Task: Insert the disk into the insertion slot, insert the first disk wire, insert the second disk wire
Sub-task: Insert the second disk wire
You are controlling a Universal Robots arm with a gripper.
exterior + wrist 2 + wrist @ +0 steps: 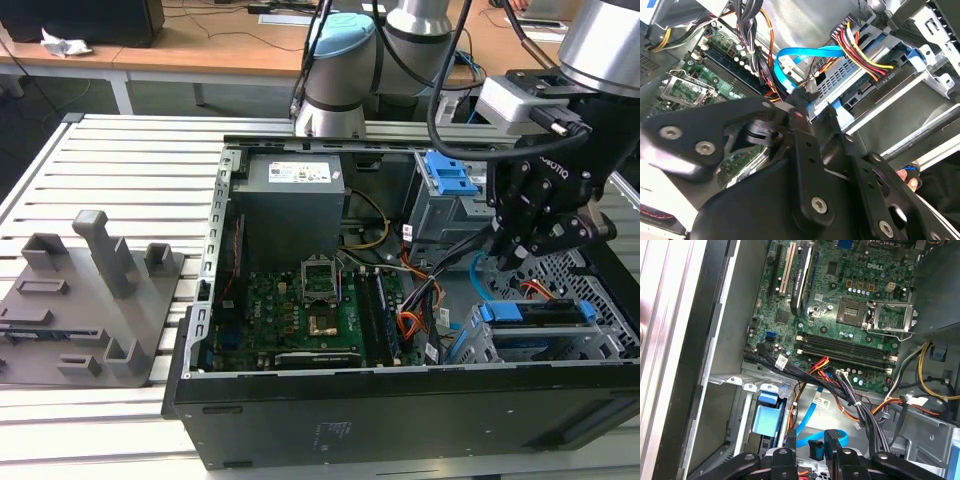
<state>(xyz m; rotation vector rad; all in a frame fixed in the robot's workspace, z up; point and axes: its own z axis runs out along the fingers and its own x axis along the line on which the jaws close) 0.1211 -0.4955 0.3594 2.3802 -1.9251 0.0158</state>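
Now: second disk wire (810, 53) between my part-open fingers, beside the seated disk (530, 312)

Fig. My gripper (823, 446) hangs low inside the open computer case (400, 420), at the exterior view's right. Its fingers are half open and, as far as both wrist views show, around the second disk wire close to its plug end, not yet closed on it. The disk lies flat in the insertion slot (600, 285); its visible blue carrier edge runs across the exterior view, left to right. The first disk wire (862, 52) appears already plugged: in the second wrist view its dark plug sits against the disk's rear edge. The second disk wire is a flat ribbon that loops up from the motherboard (300, 300) side and bends back toward me. Its plug end points roughly at the disk's rear, just beside that dark plug. To do this step well, I judge, I should hold the plug's flat face level with the disk, square it to the socket and push straight along the disk's plane. The loop should not drag on the neighbouring bundle.
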